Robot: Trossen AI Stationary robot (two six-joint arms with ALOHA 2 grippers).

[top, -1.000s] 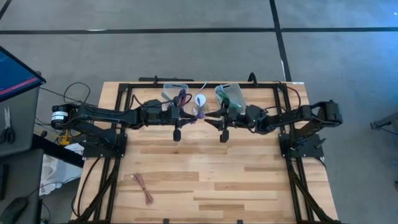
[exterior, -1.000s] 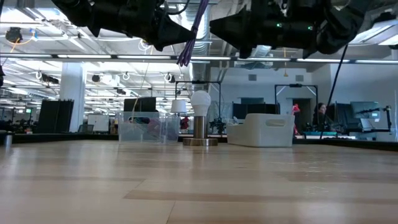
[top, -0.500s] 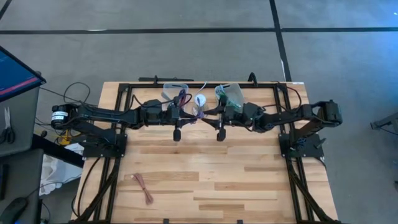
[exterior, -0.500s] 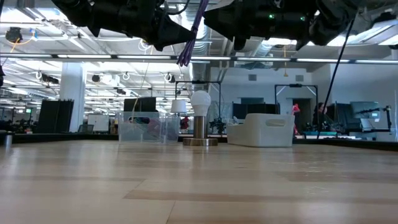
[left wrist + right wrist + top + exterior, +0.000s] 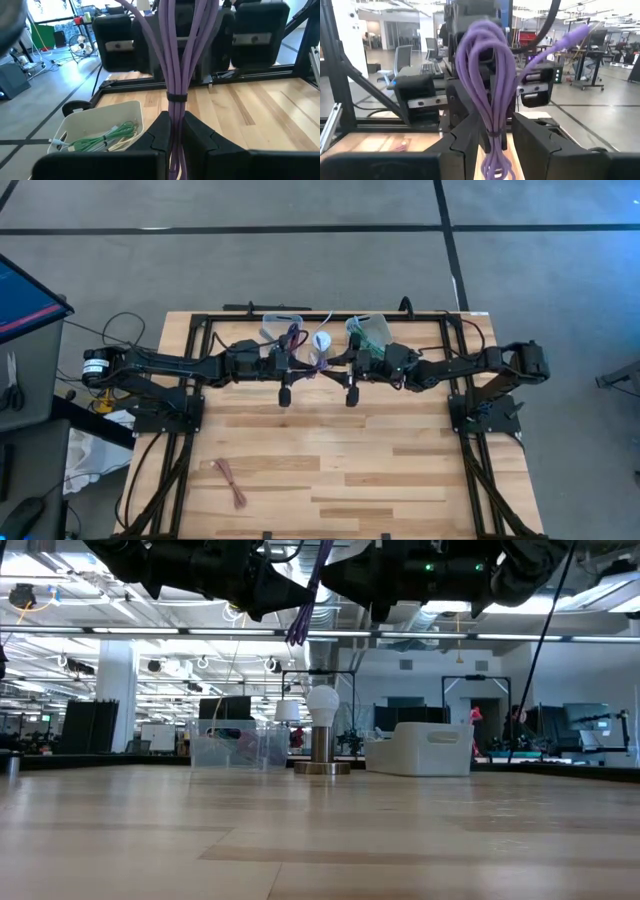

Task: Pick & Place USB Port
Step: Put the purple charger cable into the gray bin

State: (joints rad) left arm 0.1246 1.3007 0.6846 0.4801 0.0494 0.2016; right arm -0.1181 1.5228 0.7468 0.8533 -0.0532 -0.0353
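Observation:
A purple USB cable, coiled into a bundle (image 5: 176, 60) and bound by a dark tie (image 5: 176, 97), hangs in the air above the table's far middle (image 5: 314, 364). My left gripper (image 5: 175, 134) reaches in from the left and is shut on it. My right gripper (image 5: 492, 142) comes from the right, open, one finger on either side of the same bundle (image 5: 489, 75); whether they touch it I cannot tell. In the low view the bundle's loose end (image 5: 298, 632) dangles between both grippers, high above the tabletop. My left gripper pinches the purple bundle just on the near side of its dark tie (image 5: 175, 112), between its two fingers (image 5: 161, 131). It comes at it level, from the table's left. The bundle is lifted clear of the table, with its loops spreading out beyond the fingertips.
Behind the grippers stand a clear bin (image 5: 279, 326), a small lamp with a white bulb (image 5: 322, 730) and a white bin holding green cables (image 5: 102, 134). A brownish cable (image 5: 231, 482) lies near the table's near left. The black frame (image 5: 330, 313) runs along the far edge.
My right gripper has moved toward the table's left, closing in on the purple bundle held by the left gripper. The left gripper and the bundle have kept still.

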